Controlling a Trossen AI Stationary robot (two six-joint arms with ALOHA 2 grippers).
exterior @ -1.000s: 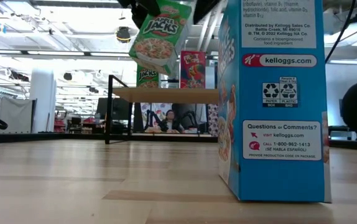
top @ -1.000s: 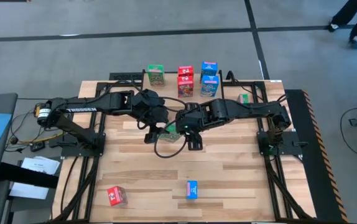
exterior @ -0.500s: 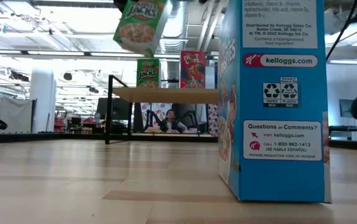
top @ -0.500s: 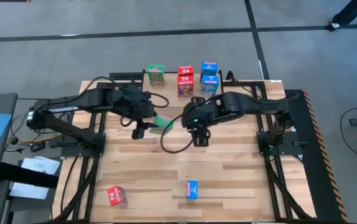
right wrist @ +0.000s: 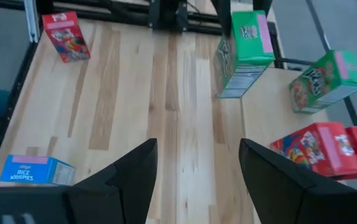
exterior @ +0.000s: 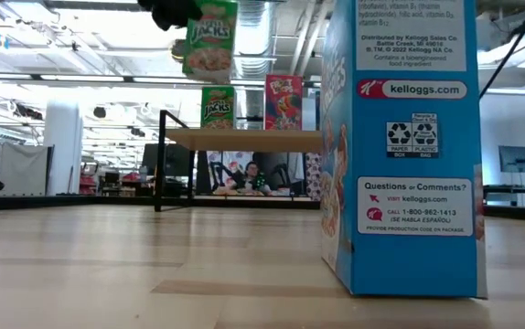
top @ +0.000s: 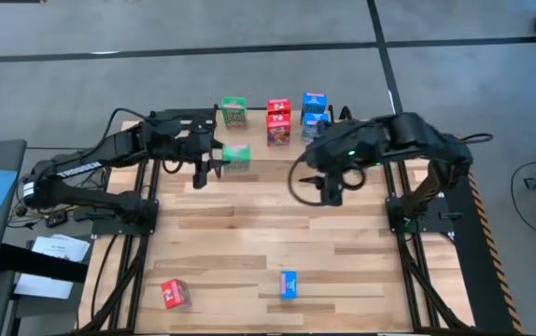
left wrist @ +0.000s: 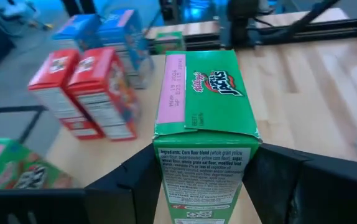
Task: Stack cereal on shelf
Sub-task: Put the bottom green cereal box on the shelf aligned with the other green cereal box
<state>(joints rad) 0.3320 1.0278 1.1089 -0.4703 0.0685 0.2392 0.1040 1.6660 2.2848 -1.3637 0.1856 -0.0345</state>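
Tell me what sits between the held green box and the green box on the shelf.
Nothing: the high view shows only air between held green box and shelf green box.

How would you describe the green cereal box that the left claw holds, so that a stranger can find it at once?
Start from the shelf at the far edge of the table, where cereal boxes stand in a row. Just in front of its left end, the left claw is shut on a green box and holds it in the air. Unlike the green box on the shelf, it rests on nothing.
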